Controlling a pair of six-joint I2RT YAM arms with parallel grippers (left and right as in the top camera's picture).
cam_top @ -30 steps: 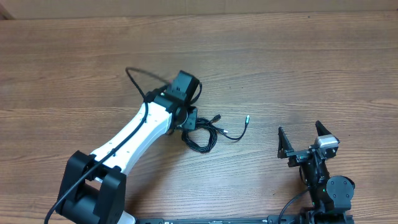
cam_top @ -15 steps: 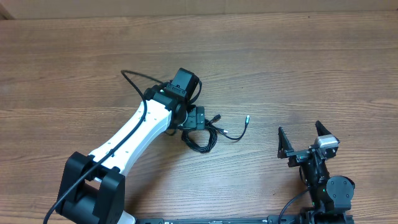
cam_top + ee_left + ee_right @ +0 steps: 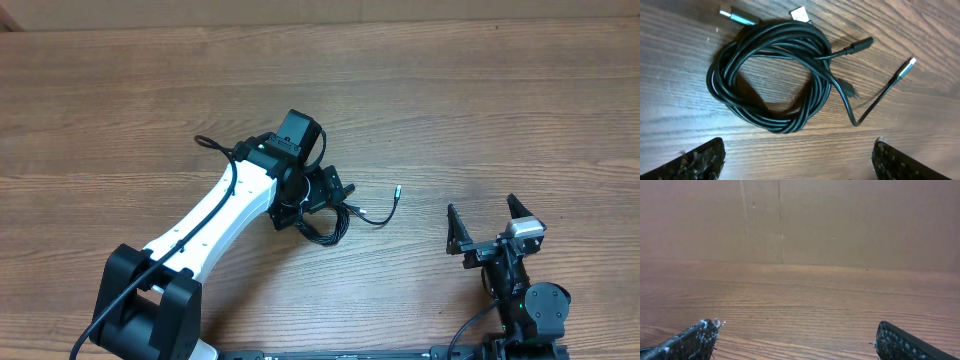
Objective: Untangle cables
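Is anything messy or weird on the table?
Yes: the cables lie in one tangled loop on the table, plug ends poking out and one loose strand trailing right. The open left gripper hovers above them. Nothing looks broken.

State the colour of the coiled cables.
The cables are black; the left wrist view shows it best.

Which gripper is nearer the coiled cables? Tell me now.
Left. The left gripper hovers open just above the cables. The right gripper stands open far off to the robot's right, touching nothing.
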